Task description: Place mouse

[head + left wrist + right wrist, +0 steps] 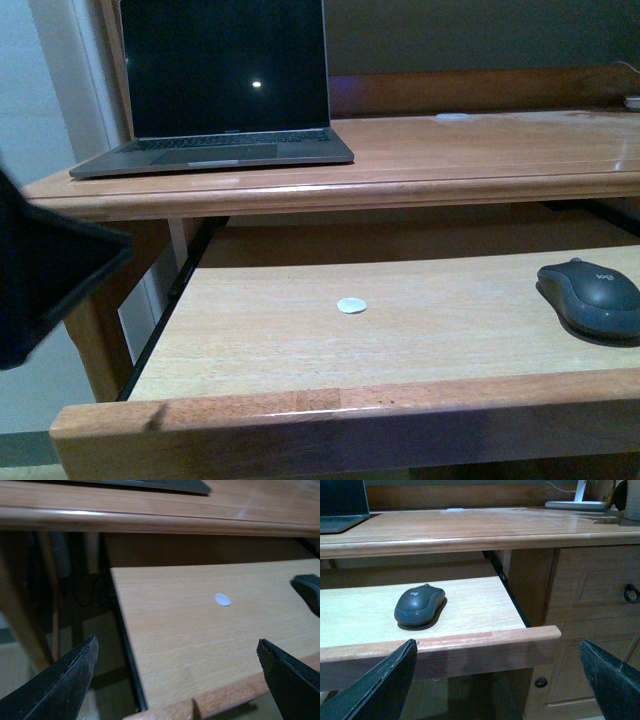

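Right gripper (496,647) spread wide and empty, just short of the tray (480,600); left gripper (176,642) equally wide. Mouse (419,605) flat at the tray's right end. Likely light, rigid, slick-shelled: pinch across the 2 flanks, mid-body.

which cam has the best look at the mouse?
Right wrist view: the whole mouse shows, unobstructed, on the pull-out tray. Front view has it at the right edge, slightly cropped. Left wrist view catches only a dark sliver at the frame edge.
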Robot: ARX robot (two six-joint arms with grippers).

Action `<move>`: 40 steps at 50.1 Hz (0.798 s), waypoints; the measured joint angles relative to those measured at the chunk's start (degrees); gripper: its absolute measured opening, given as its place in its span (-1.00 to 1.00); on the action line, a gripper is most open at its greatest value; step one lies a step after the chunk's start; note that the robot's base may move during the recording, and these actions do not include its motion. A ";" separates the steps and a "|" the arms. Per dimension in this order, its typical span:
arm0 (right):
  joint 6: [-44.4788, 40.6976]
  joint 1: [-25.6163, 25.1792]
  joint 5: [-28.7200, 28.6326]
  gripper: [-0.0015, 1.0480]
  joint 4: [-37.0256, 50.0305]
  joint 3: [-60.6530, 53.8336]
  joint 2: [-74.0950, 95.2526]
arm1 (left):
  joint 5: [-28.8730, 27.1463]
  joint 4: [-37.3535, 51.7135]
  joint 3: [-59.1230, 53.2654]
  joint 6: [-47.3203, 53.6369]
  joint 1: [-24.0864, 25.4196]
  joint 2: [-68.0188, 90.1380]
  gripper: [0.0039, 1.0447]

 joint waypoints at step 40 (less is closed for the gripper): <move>7.26 -2.71 -18.75 0.86 5.79 1.68 9.92 | -14.14 -15.12 -22.49 10.49 8.46 -54.27 -0.90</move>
